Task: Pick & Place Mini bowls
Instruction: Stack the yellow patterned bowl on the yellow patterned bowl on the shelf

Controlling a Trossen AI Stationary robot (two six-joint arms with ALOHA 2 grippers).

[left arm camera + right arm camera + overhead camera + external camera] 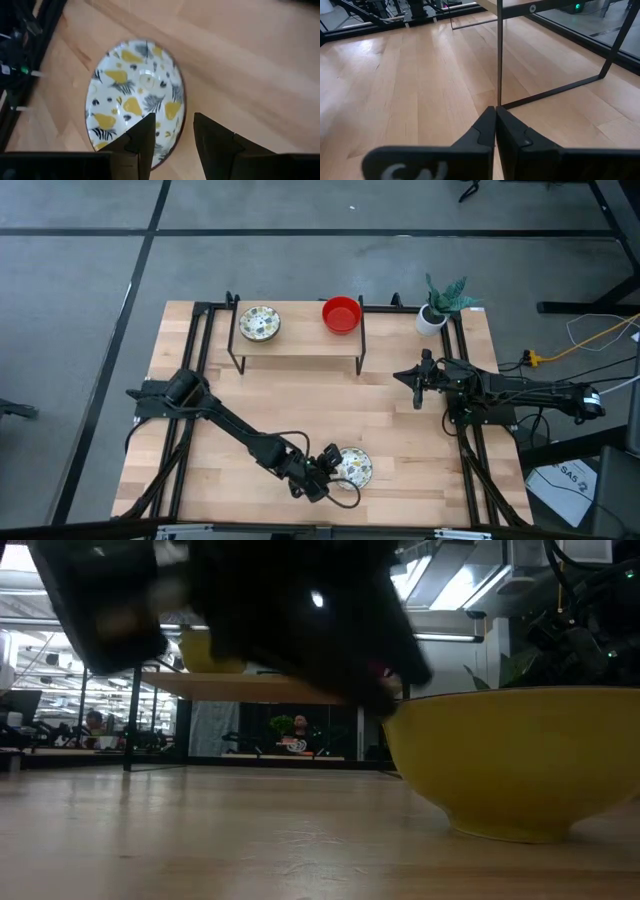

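Note:
A mini bowl [135,95], white inside with yellow and dark speckled shapes and yellow outside [520,760], rests on its base near the table's front edge [354,469]. My left gripper [173,120] stands open just over the bowl's rim, one finger [142,137] above the inside and the other [215,142] outside it; I see no touch. It slants down from the table's left [328,466]. A second patterned bowl [260,323] and a red bowl [341,314] sit on a raised shelf at the far side. My right gripper [417,387] waits shut at the right.
The wooden shelf on thin black legs [298,342] spans the far middle; one leg [499,55] stands just ahead of my right gripper [495,117]. A white pot with a green plant [434,315] sits at the far right corner. Black frame rails [195,370] run along both table sides.

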